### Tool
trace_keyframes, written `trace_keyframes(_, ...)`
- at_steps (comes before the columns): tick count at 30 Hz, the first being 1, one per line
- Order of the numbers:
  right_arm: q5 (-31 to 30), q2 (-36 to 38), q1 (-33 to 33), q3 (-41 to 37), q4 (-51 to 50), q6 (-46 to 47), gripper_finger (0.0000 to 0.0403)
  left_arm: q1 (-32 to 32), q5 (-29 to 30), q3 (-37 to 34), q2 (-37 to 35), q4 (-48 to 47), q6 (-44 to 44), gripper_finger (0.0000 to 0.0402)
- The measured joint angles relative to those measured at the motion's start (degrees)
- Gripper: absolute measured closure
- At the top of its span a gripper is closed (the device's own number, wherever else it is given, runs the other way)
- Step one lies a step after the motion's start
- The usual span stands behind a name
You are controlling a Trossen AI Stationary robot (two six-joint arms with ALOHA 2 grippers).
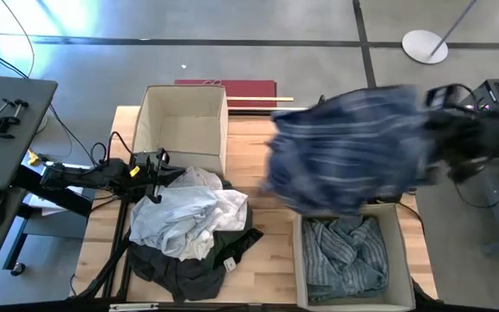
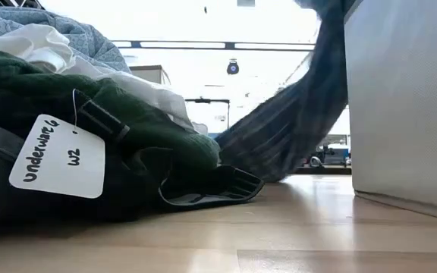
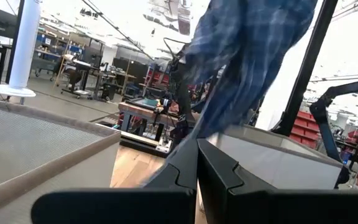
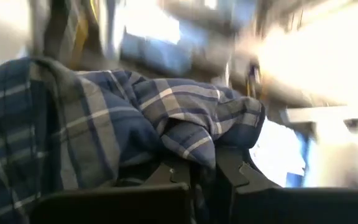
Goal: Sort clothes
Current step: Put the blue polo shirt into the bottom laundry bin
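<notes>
The right gripper [image 4: 204, 171] has its fingers closed on a fold of the plaid shirt [image 1: 353, 147] and holds it in the air. From above, the shirt hangs spread over the table's right side, above the far edge of the right bin [image 1: 401, 260], which already contains a blue-grey garment [image 1: 345, 256]. In the low view the shirt's lower edge seems to reach down near the table beside that bin's wall, so I think part of it is outside the bin.

The step in hand seems to be to put the shirt in this bin. To do it well, the gripper should come over the middle of the bin, high enough that the hanging tail clears the rim, then go down and open only when most of the cloth is inside.

The left gripper [image 3: 197, 174] waits near the pile [image 1: 189, 230] of white, green and dark clothes, beside the empty left bin [image 1: 150, 121]; its fingers are together and hold nothing.
</notes>
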State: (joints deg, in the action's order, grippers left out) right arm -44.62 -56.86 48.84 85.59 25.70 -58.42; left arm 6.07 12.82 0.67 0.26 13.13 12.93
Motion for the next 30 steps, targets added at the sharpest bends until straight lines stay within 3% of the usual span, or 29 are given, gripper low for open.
trace_keyframes(3,15.1,2.3,3.0,0.2,3.4,-0.2,0.0395,0.0,0.0,0.0,0.0,0.0,0.0,0.0401)
trace_keyframes(7,31.8,3.7,4.9,1.6,3.2,7.8,0.0395,0.0,0.0,0.0,0.0,0.0,0.0,0.0401)
trace_keyframes(9,34.1,3.7,5.3,2.4,2.6,13.0,0.0395,0.0,0.0,0.0,0.0,0.0,0.0,0.0401)
trace_keyframes(13,32.5,2.7,6.0,4.4,-1.2,26.5,0.0389,0.0,0.0,0.0,0.0,0.0,0.0,0.0401)
trace_keyframes(17,32.6,0.5,6.8,6.9,-6.6,28.9,0.0377,0.0,0.0,0.0,0.0,0.0,0.0,0.0401)
trace_keyframes(19,30.3,-0.7,6.9,7.1,-9.9,29.1,0.0375,0.0,0.0,0.0,0.0,0.0,0.0,0.0401)
trace_keyframes(21,24.3,-2.5,6.9,6.8,-13.5,29.6,0.0376,0.0,0.0,0.0,0.0,0.0,-0.1,0.0401)
trace_keyframes(26,1.0,-7.8,6.8,1.5,-22.5,33.2,0.0379,0.0,0.0,0.0,0.0,0.0,-0.1,0.0401)
trace_keyframes(30,-19.2,-8.9,6.9,-4.7,-32.4,48.2,0.0380,0.0,0.0,0.0,0.0,0.0,-0.1,0.0401)
